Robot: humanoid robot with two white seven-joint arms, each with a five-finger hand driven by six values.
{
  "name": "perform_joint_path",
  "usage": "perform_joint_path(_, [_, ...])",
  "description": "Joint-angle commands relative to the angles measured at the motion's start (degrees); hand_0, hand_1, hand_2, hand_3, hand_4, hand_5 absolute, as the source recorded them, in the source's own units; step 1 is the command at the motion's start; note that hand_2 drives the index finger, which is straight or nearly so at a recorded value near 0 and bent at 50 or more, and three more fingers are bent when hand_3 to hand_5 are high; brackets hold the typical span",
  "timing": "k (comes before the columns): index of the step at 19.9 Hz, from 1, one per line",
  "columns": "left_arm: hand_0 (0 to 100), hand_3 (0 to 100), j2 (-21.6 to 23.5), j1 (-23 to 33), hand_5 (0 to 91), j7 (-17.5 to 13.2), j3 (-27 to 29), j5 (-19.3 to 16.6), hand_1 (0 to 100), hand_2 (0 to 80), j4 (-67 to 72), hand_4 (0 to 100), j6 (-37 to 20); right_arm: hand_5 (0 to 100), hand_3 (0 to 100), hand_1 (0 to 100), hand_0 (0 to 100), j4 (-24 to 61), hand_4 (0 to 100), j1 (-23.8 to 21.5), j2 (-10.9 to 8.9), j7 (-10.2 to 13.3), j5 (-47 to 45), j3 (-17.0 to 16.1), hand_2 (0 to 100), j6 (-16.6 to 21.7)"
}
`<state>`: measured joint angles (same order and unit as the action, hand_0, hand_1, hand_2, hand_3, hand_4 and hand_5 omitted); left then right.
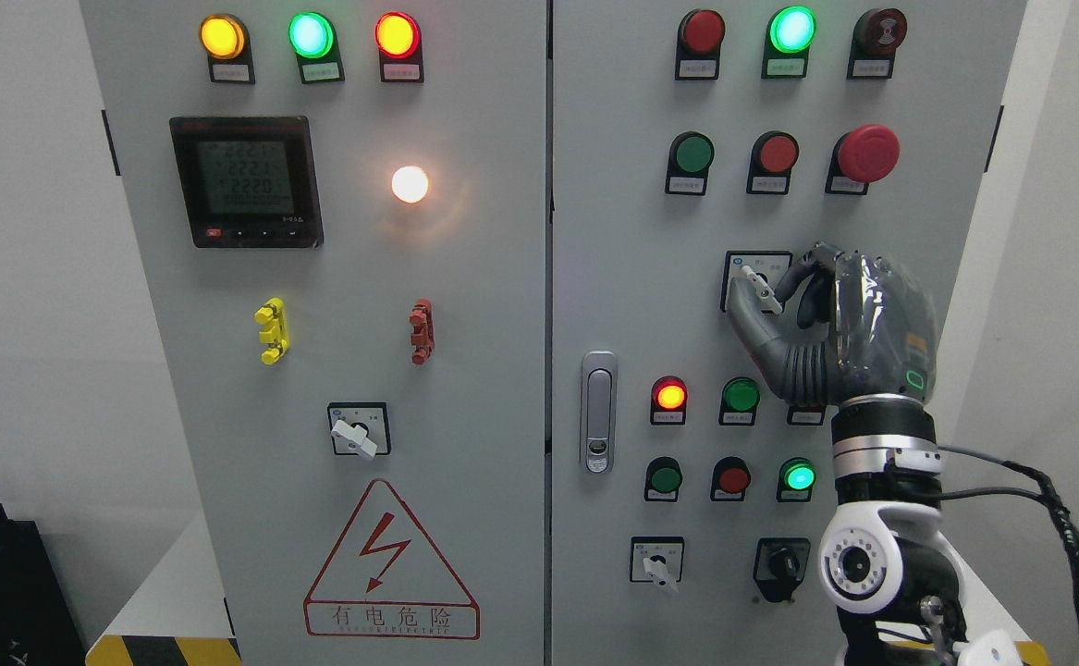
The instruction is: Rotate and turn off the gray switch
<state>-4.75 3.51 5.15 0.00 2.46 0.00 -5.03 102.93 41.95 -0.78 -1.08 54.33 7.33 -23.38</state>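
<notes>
Fingers [793, 274] and thumb of the right hand [835, 324] pinch the gray switch [761, 285], below the red mushroom button [867, 153].

Pale gray switch [763, 289] — dark gray right hand [835, 324]

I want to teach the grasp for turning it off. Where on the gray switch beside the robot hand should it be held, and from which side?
Grip the gray switch by its raised lever, pinched across the two long flat faces. Come at it from the lower right, slanting upward, as the right robot hand does here, thumb below and finger above. The lever is narrow, tilted, and stands out from its square plate.
</notes>
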Motion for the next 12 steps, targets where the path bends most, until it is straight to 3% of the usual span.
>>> perform_joint_path(1, [12, 0, 0.0, 0.0, 0.0, 0.12, -0.09, 0.0, 39, 0.0, 0.79, 0, 0.02, 100, 95, 41, 42, -0.1, 90, -0.02, -1.06, -0.41, -0.01, 0.23, 69, 0.09])
perform_joint_path(12, [12, 0, 0.0, 0.0, 0.0, 0.21, -0.09, 0.0, 39, 0.0, 0.79, 0, 0.02, 100, 95, 41, 45, -0.72, 91, 0.15, -1.06, -0.41, -0.01, 0.76, 70, 0.09])
